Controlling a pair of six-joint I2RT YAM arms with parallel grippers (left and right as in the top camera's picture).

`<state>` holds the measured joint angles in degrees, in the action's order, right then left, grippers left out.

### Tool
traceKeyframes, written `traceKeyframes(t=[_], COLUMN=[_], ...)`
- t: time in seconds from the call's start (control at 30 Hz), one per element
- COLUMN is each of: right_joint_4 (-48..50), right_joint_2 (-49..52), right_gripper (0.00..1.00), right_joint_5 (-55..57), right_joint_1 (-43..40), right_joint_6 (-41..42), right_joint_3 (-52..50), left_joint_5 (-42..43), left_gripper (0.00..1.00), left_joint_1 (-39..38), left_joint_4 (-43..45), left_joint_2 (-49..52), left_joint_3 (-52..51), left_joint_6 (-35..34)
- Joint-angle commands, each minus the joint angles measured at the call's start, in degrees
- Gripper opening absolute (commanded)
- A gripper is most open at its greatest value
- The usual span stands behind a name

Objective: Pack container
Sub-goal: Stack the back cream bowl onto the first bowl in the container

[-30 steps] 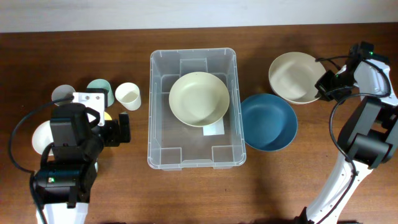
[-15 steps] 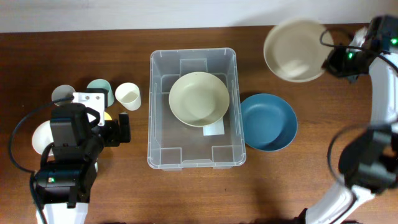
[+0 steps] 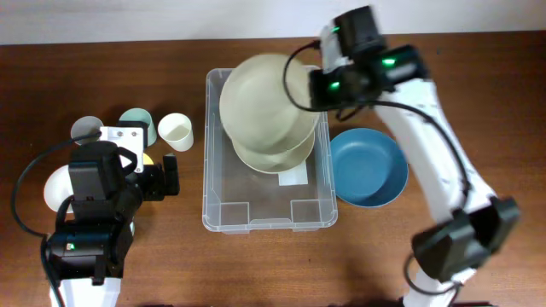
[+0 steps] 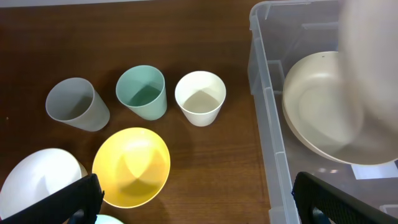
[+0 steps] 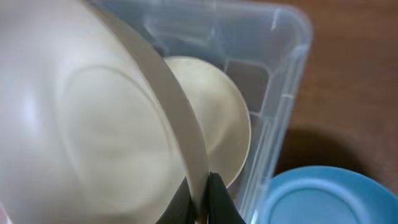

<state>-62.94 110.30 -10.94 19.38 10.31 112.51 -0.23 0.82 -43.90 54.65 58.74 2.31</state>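
Note:
The clear plastic container (image 3: 223, 205) stands at the table's middle with a pale green bowl (image 3: 271, 158) inside; it also shows in the left wrist view (image 4: 267, 106) and the right wrist view (image 5: 280, 68). My right gripper (image 3: 317, 89) is shut on the rim of a cream bowl (image 3: 264, 101) and holds it tilted above the container, over the bowl inside; its fingers pinch the rim in the right wrist view (image 5: 200, 199). My left gripper (image 3: 169, 176) is open and empty, left of the container, near the cups.
A blue bowl (image 3: 368, 167) lies right of the container. Left of it are a cream cup (image 3: 176, 131), a teal cup (image 3: 135, 119), a grey cup (image 3: 84, 128), a yellow bowl (image 4: 132, 167) and a white bowl (image 4: 34, 180).
My right arm has swung left with the cream bowl, from the far right of the table to above the container. The left arm has not moved.

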Motion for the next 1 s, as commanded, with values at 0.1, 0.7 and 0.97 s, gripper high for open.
traceKeyframes(t=[0.1, 0.7, 0.97], right_joint_4=[0.98, -7.72, -21.27], right_joint_2=[7.54, -9.09, -10.23], right_gripper=[0.04, 0.99, 0.99], right_joint_5=[3.26, 3.74, -6.05], right_joint_1=[0.39, -19.61, -39.82], right_joint_6=[0.76, 16.61, 9.88], right_joint_3=[-0.07, 9.22, 3.17], left_joint_5=[0.00, 0.00, 0.02], left_gripper=[1.00, 1.00, 1.00], left_joint_1=[0.09, 0.09, 0.09], left_joint_4=[0.11, 0.13, 0.15], left_joint_2=[-0.24, -0.24, -0.24], left_joint_3=[1.31, 1.31, 1.31], left_joint_6=[-0.37, -0.35, -0.37])
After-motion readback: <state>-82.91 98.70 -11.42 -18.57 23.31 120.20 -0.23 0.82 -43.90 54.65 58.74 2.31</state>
